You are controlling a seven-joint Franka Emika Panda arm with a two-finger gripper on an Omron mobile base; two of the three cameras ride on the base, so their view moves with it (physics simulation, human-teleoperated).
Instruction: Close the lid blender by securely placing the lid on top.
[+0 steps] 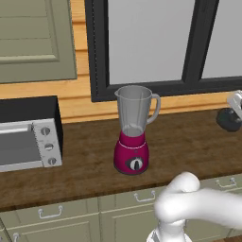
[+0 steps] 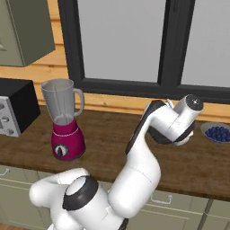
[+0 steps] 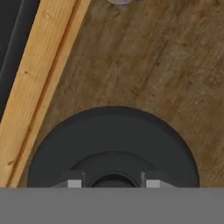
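Blender [image 1: 133, 132] stands open-topped on counter [image 1: 189, 142]; lid [image 1: 229, 120] sits far right of it. Right base: arm bends down beyond blender. Hand: fingers [image 3: 75, 183] open around lid knob; shallow grip would risk slipping during lift.

Matt black lid [image 3: 113, 144] on grainy dark wood counter [image 3: 166, 65]; clear smooth blender [image 1: 133, 130] jar

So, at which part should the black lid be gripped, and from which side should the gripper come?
Grip the lid at its raised centre knob, coming straight down from above. It lies flat on the wooden counter, so its thin rim gives little to pinch. In the hand view the gripper is still open around that knob.
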